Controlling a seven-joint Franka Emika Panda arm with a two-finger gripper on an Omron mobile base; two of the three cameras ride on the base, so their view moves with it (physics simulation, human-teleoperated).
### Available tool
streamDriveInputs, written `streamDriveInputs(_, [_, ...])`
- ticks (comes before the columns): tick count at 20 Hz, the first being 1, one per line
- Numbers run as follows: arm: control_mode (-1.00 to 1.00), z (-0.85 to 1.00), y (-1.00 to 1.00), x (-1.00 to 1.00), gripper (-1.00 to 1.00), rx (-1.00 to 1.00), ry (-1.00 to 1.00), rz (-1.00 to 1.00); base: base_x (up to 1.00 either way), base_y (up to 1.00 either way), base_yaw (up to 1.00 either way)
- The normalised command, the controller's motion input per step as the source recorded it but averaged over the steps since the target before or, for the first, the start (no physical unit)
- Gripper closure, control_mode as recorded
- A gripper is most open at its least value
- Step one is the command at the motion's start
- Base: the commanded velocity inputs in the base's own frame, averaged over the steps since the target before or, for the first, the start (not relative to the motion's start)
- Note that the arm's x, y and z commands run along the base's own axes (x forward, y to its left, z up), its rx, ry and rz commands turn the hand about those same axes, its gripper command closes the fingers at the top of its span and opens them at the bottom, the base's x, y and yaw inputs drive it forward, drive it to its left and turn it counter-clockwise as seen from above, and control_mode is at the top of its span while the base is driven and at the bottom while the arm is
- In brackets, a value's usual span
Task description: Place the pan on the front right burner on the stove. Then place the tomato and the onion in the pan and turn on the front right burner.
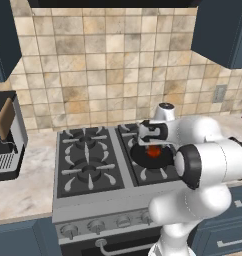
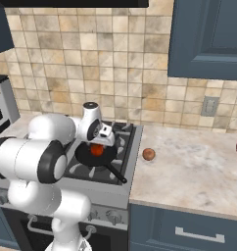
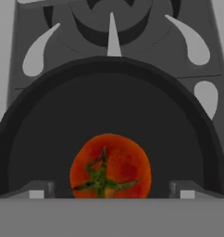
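Marble counter [image 2: 199,166] bearing onion [image 2: 149,154], tomato [image 3: 110,165] in pan [image 3: 49,139], gripper [image 3: 110,189] spread wide around it

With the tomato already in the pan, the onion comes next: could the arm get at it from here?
Probably yes. The onion lies alone on the counter just right of the stove, nothing over or around it, and the claw is open.

Round shallow black frying pan [image 1: 152,156] partly hidden behind the white arm in the left base view. Small glossy red-orange tomato [image 3: 110,165] cut off below in the hand view. Front right burner [image 2: 100,162] mostly covered. Silver-grey steel stove [image 1: 88,200] cut by the bottom edge.
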Motion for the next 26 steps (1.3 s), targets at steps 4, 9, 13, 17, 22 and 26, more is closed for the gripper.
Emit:
streamDriveInputs(4, [-1.0,0.15,-0.46,0.0,-1.0,0.0,0.0,0.0,0.0,0.0,0.0])
streamDriveInputs(9, [-1.0,0.11,-0.64,0.0,-1.0,0.0,0.0,0.0,0.0,0.0,0.0])
streamDriveInputs(13, [-1.0,0.22,-0.48,0.0,-1.0,0.0,0.0,0.0,0.0,0.0,0.0])
streamDriveInputs(17, [-1.0,0.17,-0.42,0.0,-1.0,0.0,0.0,0.0,0.0,0.0,0.0])
streamDriveInputs(22, [-1.0,-0.11,-0.35,0.05,-1.0,0.0,-0.01,0.0,0.0,0.0,0.0])
streamDriveInputs(26, [-1.0,-0.45,-0.03,0.0,-1.0,0.0,-0.01,-0.02,0.0,0.0,0.0])
